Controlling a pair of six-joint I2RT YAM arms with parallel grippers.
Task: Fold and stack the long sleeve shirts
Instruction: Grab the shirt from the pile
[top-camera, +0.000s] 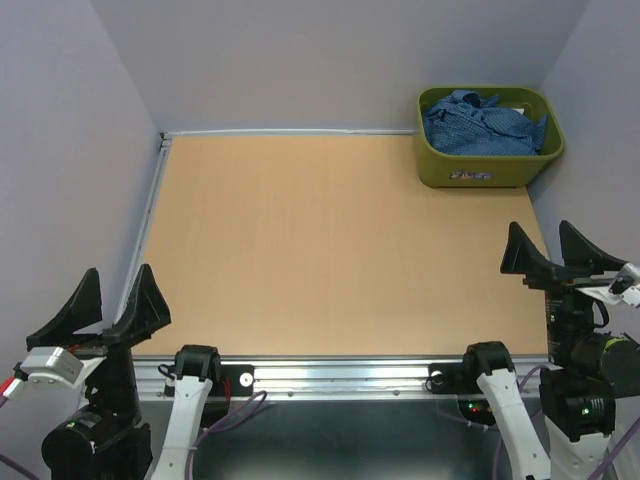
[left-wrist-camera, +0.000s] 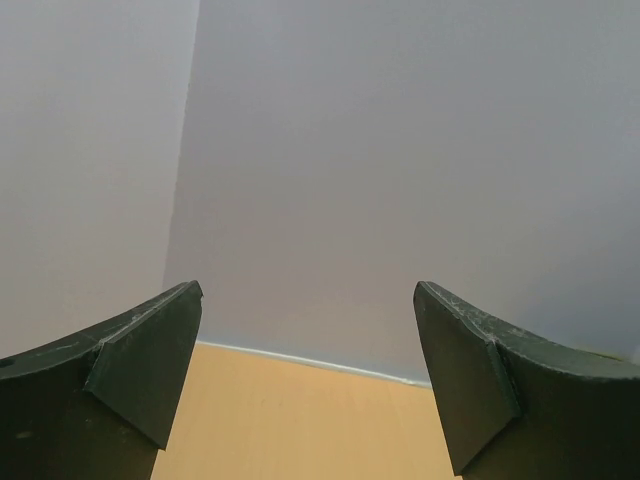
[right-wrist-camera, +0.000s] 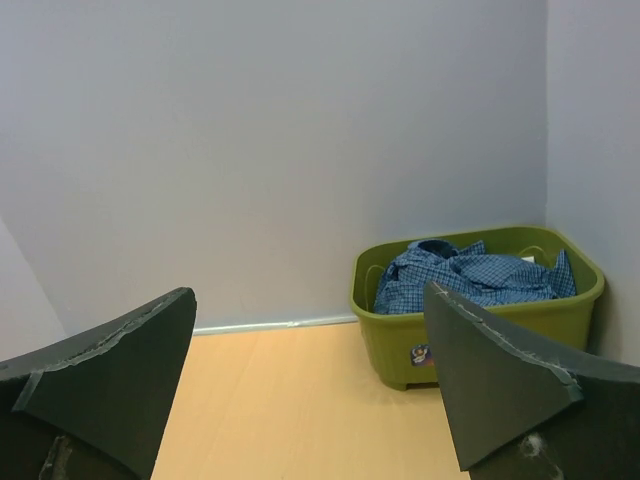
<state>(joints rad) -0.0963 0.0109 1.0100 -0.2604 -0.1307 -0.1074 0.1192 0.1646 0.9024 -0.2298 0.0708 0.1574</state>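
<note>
A blue checked shirt (top-camera: 482, 126) lies crumpled inside an olive-green tub (top-camera: 487, 174) at the table's far right corner; it also shows in the right wrist view (right-wrist-camera: 470, 275). The white shirt is hidden or out of view. My left gripper (top-camera: 112, 298) is open and empty at the near left edge, raised above the table; in the left wrist view (left-wrist-camera: 308, 300) it faces the back wall. My right gripper (top-camera: 547, 250) is open and empty at the near right, well short of the tub; it shows in its own wrist view (right-wrist-camera: 310, 300).
The wooden table (top-camera: 330, 250) is walled on the left, back and right by grey panels. A metal rail (top-camera: 340, 375) runs along the near edge by the arm bases. The tub (right-wrist-camera: 480, 325) stands close to the right wall.
</note>
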